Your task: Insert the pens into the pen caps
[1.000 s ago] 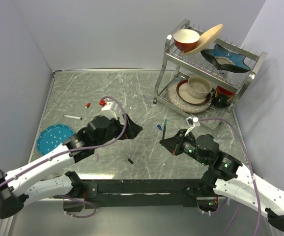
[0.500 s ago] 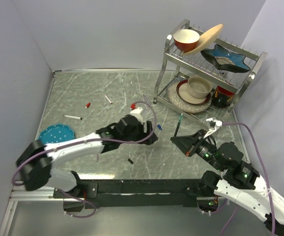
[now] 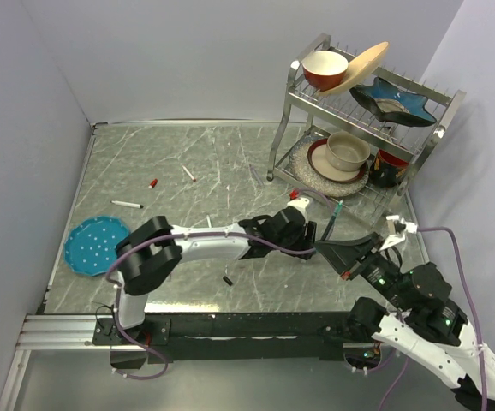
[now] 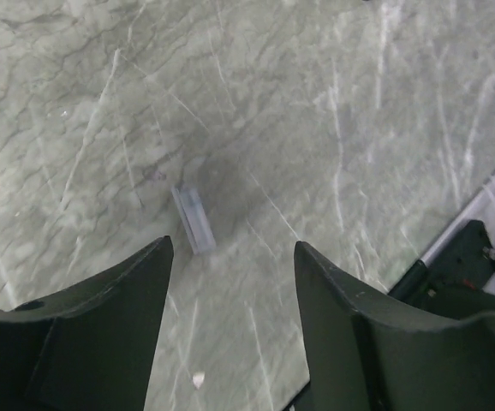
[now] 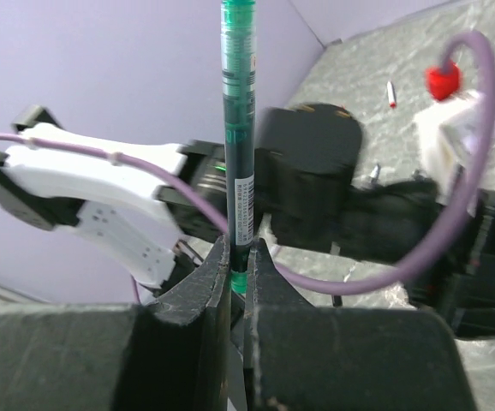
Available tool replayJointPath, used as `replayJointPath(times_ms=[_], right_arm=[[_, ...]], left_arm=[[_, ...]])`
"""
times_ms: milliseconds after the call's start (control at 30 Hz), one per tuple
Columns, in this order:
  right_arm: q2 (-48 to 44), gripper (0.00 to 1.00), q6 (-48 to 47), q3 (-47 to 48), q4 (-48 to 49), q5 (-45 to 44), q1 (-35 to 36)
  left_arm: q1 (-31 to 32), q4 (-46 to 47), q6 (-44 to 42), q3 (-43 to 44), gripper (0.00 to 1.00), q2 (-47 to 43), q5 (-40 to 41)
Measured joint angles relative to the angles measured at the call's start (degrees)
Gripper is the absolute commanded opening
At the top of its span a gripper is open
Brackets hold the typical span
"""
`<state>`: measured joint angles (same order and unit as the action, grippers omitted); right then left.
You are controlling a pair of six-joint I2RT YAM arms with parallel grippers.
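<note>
A dark teal-green marker pen (image 5: 237,128) is clamped by one end in the right gripper (image 5: 237,257), presumably for capping. A pale-blue plastic cap (image 4: 194,219) is hovered over by the spread-jawed left gripper (image 4: 233,248).

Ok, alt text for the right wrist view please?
The right tool pinches a dark teal-green pen by its lower end, barrel pointing straight up the frame. Behind it, blurred, the left arm stretches across the marble table.
</note>
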<state>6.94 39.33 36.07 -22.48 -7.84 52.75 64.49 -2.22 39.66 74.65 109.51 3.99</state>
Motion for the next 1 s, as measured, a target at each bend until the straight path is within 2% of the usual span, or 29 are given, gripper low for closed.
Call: replayJointPath(times_ms=[200, 300, 333, 400, 433, 533, 800, 1000], right_arm=[[-3.5, 0.0, 0.2, 0.04, -1.33, -0.74, 0.0], [-3.67, 0.0, 0.37, 0.04, -1.36, -0.66, 0.0], [-3.67, 0.0, 0.46, 0.04, -1.42, -0.61, 0.0], [-3.67, 0.0, 0.66, 0.04, -1.4, -0.46, 0.0], [-3.67, 0.0, 0.79, 0.04, -1.42, -0.46, 0.0], [-3.67, 0.0, 1.31, 0.04, -1.4, -0.44, 0.0], [-3.67, 0.0, 1.55, 0.13, -1.44, -0.28, 0.0], [-3.65, 0.0, 1.73, 0.55, -1.57, -0.33, -0.02]], left_arm=[[0.07, 0.61, 0.22, 0.87, 0.51, 3.5, -1.07], [0.42, 3.02, 0.13, 0.09, 0.43, 3.48, -1.99], [0.55, 3.82, 0.13, -0.11, 0.36, 3.48, -2.67], [0.76, 5.27, 0.24, -0.24, 0.28, 3.48, -3.61], [0.83, 5.99, 0.11, -0.31, 0.2, 3.48, -4.22], [1.01, 7.74, 0.33, -0.28, 0.1, 3.69, -5.66], [1.03, 8.85, 0.52, -0.28, 0.01, 6.69, -7.17], [1.03, 8.02, 0.59, -0.22, 0.01, 9.16, -6.34]])
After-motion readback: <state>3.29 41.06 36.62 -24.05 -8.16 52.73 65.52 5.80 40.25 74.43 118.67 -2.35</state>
